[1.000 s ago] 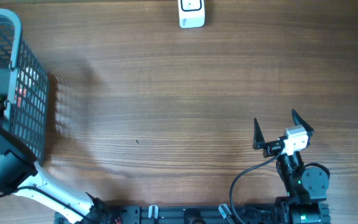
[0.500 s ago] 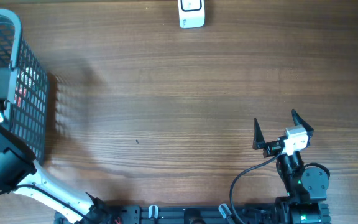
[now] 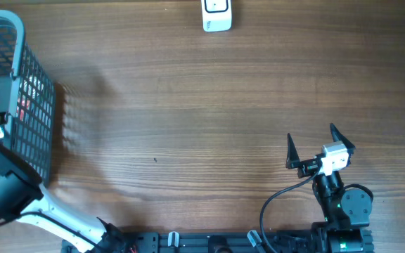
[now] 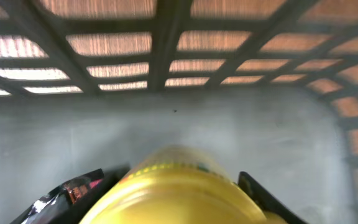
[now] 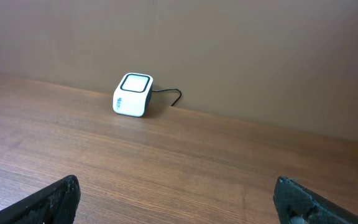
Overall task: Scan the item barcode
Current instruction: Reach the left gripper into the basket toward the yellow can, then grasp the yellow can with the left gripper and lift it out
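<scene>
the wood table (image 3: 188, 105) has a grey basket (image 3: 37, 91) at its left edge. the left gripper (image 4: 169, 185) is down in the basket, half open around a yellow item (image 4: 173, 202). the right gripper (image 3: 311, 133) sits wide open at the front. the little white scanner (image 3: 216, 14) is at the far edge.

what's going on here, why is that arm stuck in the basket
The left gripper is down inside the grey plastic mesh basket, half open around a rounded yellow item. The right gripper sits open and empty at the near right of the wooden table. The small white cube-shaped barcode scanner stands at the far edge; the item is not yet there.
</scene>
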Robot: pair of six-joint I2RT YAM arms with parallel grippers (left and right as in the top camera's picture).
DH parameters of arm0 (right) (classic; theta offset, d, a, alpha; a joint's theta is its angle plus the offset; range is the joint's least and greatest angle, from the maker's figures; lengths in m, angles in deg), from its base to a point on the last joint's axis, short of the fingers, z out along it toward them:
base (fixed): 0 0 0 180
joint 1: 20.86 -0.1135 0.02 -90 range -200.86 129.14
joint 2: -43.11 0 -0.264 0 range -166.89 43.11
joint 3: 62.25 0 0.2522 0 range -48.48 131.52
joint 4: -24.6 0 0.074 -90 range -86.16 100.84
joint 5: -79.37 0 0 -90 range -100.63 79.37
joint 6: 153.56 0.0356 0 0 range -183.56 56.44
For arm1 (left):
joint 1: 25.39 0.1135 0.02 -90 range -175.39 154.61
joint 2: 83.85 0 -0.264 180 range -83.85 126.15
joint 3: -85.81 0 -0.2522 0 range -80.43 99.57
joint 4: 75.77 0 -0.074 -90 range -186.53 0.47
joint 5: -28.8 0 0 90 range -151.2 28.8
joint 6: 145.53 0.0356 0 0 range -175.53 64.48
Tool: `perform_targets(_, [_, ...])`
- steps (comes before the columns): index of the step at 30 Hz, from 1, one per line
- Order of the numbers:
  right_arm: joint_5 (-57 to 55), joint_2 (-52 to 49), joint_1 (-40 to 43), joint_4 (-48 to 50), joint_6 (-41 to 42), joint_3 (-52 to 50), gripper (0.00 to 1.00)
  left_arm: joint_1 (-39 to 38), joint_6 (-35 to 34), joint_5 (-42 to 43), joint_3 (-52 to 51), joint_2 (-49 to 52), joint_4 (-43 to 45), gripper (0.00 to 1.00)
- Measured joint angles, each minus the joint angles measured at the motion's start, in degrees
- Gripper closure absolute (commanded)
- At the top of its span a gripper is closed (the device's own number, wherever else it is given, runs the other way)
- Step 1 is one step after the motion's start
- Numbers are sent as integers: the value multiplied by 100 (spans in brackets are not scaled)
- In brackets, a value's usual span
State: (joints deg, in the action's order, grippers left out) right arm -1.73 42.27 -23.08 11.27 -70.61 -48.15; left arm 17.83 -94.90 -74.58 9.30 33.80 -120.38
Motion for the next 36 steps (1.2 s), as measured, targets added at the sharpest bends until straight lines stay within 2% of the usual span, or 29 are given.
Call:
perform_targets(10, [0, 0, 0, 0, 0, 0, 0, 0, -15, -2, 2, -511, -109, 40])
perform_targets(12, [0, 0, 0, -2, 0, 0, 0, 0, -15, -2, 2, -511, -133, 30])
perform_targets(17, [0, 0, 0, 0, 0, 0, 0, 0, -20, -4, 2, -511, -157, 16])
perform_targets(28, [0, 0, 0, 0, 0, 0, 0, 0, -17, -4, 2, -492, 140, 14])
perform_targets(36, [0, 0, 0, -2, 0, 0, 0, 0, -20, -2, 2, -63, 221, 14])
